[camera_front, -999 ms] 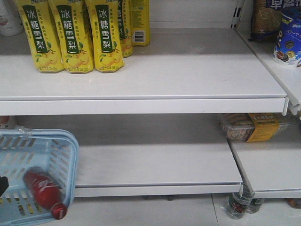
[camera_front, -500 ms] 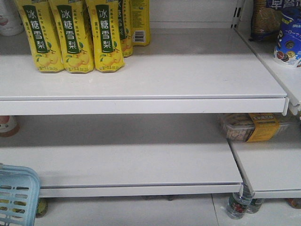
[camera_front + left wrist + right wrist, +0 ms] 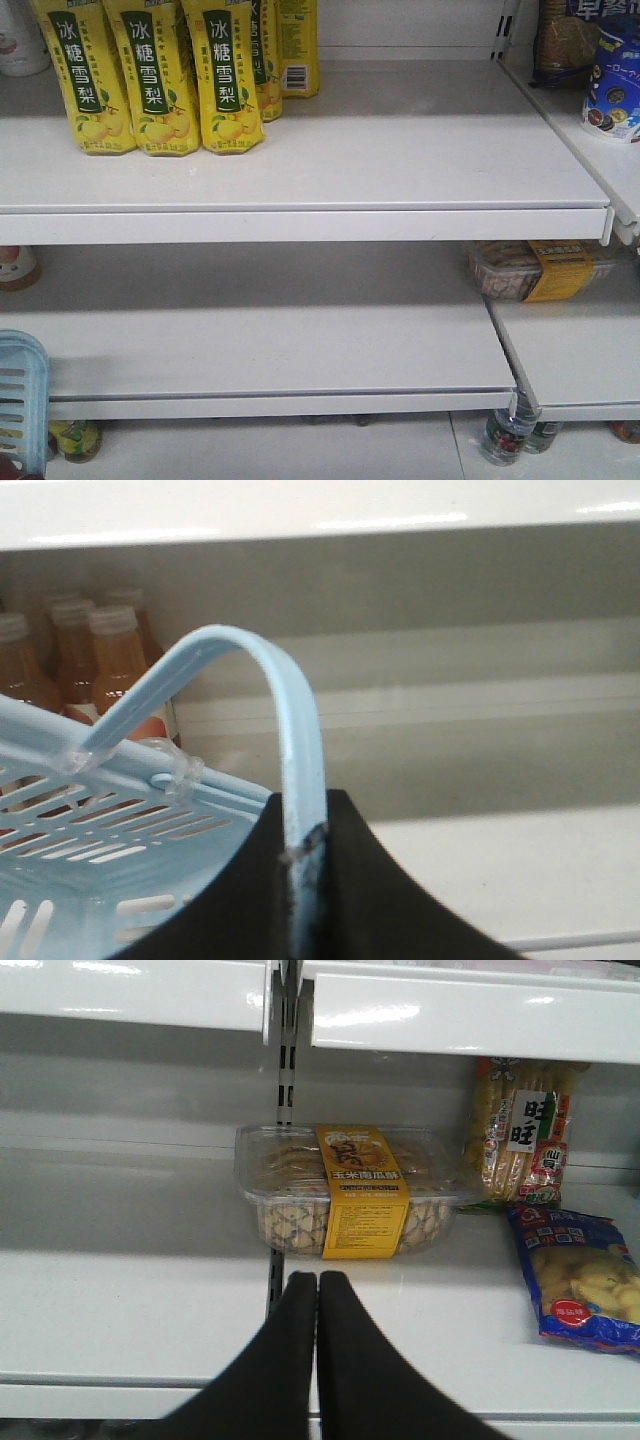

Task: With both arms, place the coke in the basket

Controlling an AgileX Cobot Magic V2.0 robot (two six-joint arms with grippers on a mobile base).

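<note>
The light blue basket shows only as a corner at the bottom left of the front view. In the left wrist view my left gripper is shut on the basket's thin blue handle, with the slotted basket wall below and to the left. The coke bottle is not clearly in view; only red tints show through the basket slots. My right gripper is shut and empty, over the lower shelf in front of a clear snack box. Neither gripper shows in the front view.
Yellow drink packs stand on the upper shelf. The snack box lies on the lower right shelf. Bottles stand on the floor under the shelf edge. Tea bottles stand behind the basket. A blue snack bag lies to the right.
The basket with the red coke bottle in it has slid left and down, almost out of the front view. The bottle has dropped out of sight.
</note>
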